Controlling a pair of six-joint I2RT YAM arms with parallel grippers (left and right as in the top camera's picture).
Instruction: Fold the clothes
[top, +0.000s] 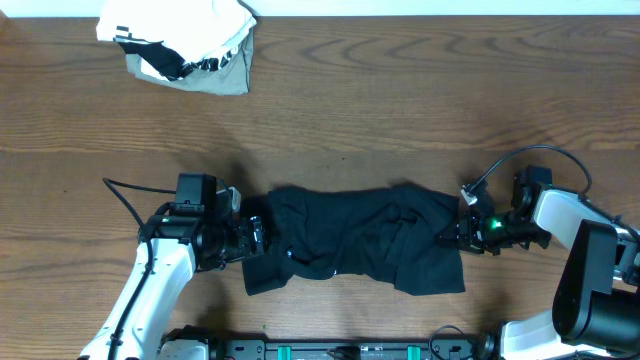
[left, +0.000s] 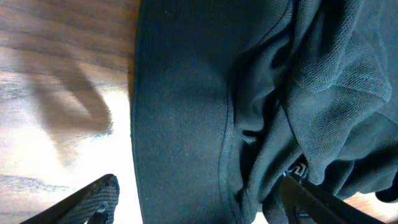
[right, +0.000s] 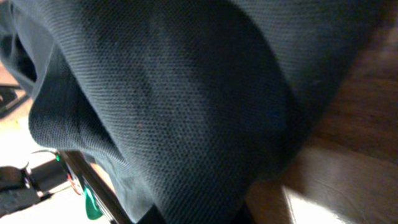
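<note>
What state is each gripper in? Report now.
Left gripper: open, at the edge of the black garment.
Right gripper: shut on the black garment.

Wide bare counter (top: 400, 100) lies open before me; a white-and-grey bundle (top: 185, 45) blocks the far-left corner; the black garment (top: 360, 240) covers the near centre.

The clothes (top: 360, 240) were plain black; the bundle (top: 185, 45) at eleven o'clock white-grey with black-and-white striped trim; the table (top: 400, 100) brown woodgrain.
</note>
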